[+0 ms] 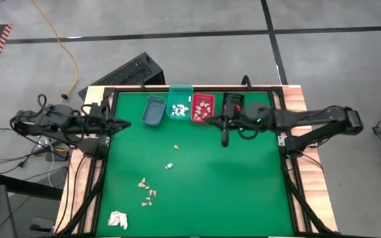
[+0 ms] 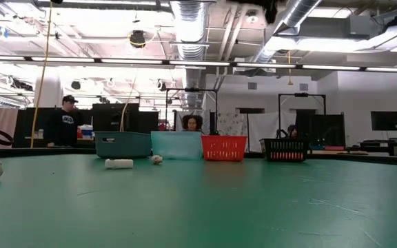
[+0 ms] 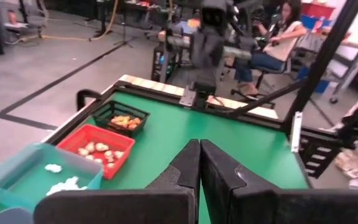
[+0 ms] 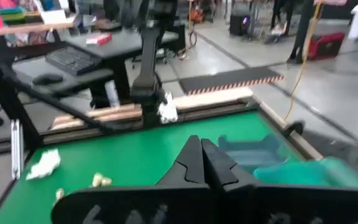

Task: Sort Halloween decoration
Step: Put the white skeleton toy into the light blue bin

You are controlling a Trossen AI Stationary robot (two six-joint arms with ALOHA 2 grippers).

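I hold both the left gripper point(image 1: 126, 123) and right gripper point(image 1: 207, 119) pinched empty (up high), leaving beige decorations point(image 1: 147, 192) lower-left reachable on the tabletop point(image 1: 230, 185).

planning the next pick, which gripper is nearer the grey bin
Left. The left gripper sits just beside the grey bin; the right gripper is by the red bin.

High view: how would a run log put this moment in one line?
left tool: shut, empty, table's left edge | right tool: shut, empty, over small red plastic bin | tiny tan decoration pieces: loose on green table
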